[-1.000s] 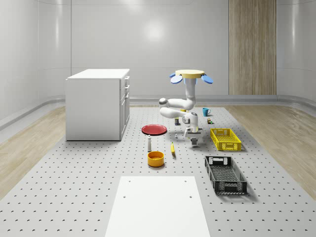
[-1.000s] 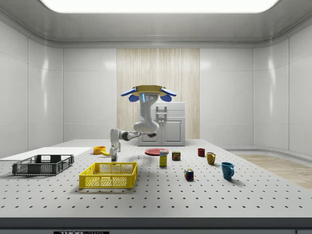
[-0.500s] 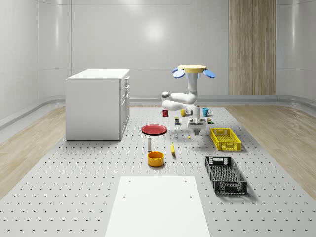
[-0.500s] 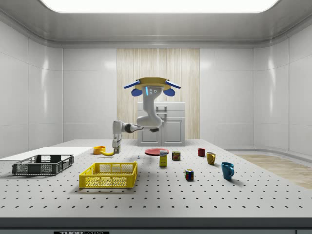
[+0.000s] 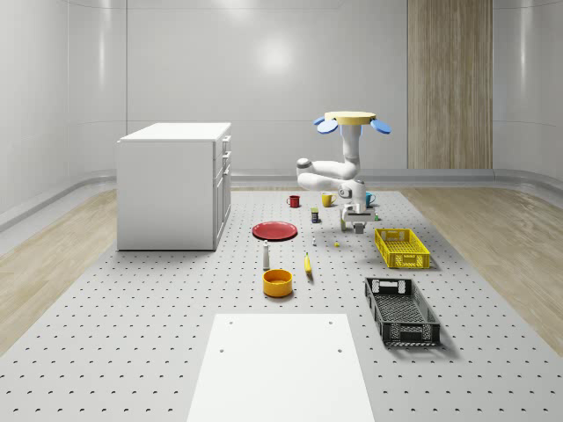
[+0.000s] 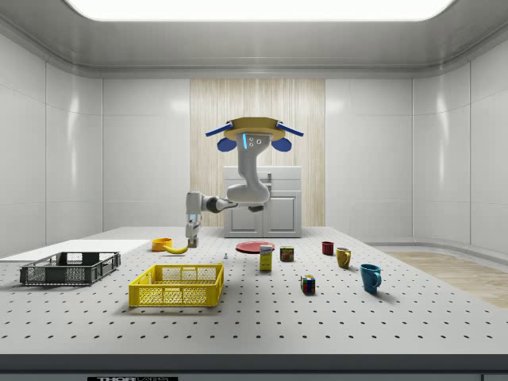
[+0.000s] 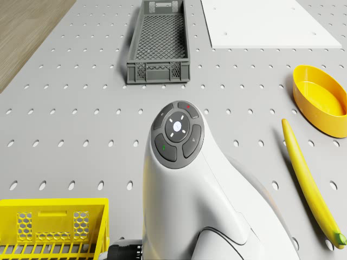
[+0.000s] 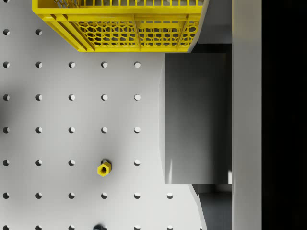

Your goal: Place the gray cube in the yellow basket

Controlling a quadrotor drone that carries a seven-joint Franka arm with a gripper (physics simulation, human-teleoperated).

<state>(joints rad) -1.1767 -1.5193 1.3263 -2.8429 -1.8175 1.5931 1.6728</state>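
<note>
Now the drone [image 5: 354, 120] hovers above the perforated table [image 5: 141, 334], near the centre of the whole-scene view, with its arm bent downward. Its gripper [image 5: 358, 227] hangs just left of the yellow basket [image 5: 402, 248] in that view, above the table surface. In the wrist view the gray cube [image 8: 196, 117] is clamped between the fingers, beside the basket's long side wall. A small yellow nut [image 8: 103, 169] lies on the table below.
</note>
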